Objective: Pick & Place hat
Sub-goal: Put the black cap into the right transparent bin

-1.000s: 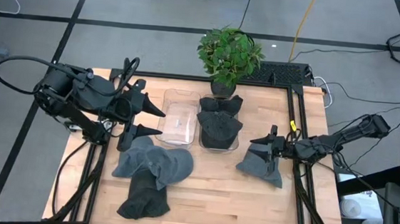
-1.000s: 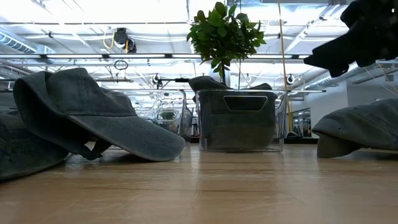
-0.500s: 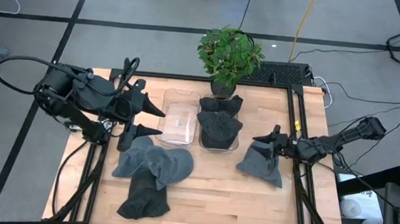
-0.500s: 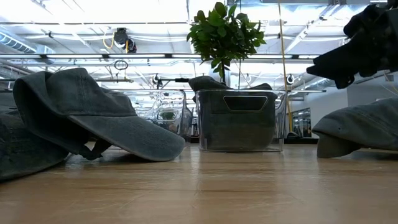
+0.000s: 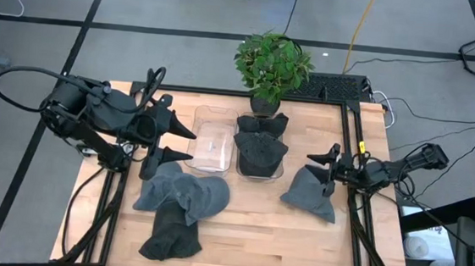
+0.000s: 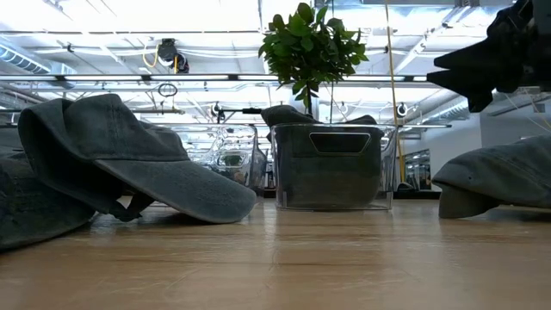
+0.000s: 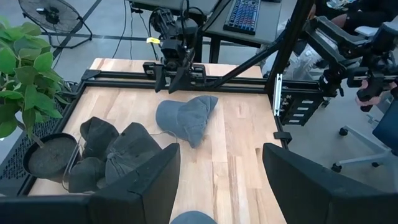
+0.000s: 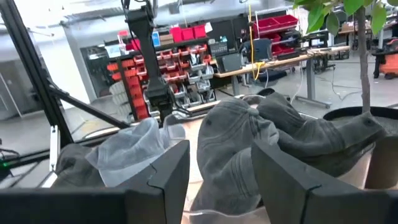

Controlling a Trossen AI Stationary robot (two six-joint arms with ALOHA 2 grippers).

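Since the earlier frames the right arm has drawn back toward the right edge of the tabletop and lifted; the left arm and all hats lie as they did.

High view: the right gripper (image 5: 330, 167) hovers over the upper edge of the lone hat (image 5: 310, 193) near the tabletop's right edge, fingers parted, holding nothing. The left gripper (image 5: 171, 142) waits near the left edge, beside the empty clear bin (image 5: 213, 146), above the pile of hats (image 5: 179, 203); its fingers stand apart and empty. The full bin (image 5: 259, 154) sits at the middle of the far edge, in front of the potted plant (image 5: 270, 66).

Low view: the right gripper (image 6: 469, 76) hangs clear above the lone hat (image 6: 499, 177), not touching it.

Left wrist view: the left gripper's fingers (image 7: 137, 186) are spread wide, nothing between them; the lone hat (image 7: 186, 117) lies well apart, near the far rail.

Right wrist view: the right gripper's fingers (image 8: 166, 171) are parted and empty, facing the full bin (image 8: 273, 149).

Procedure, as a judgement: the step in hand is the pickup of the lone hat. The right gripper should descend onto the crown or a raised fold, not the flat brim, close fully on fabric, then lift straight before moving toward a bin.
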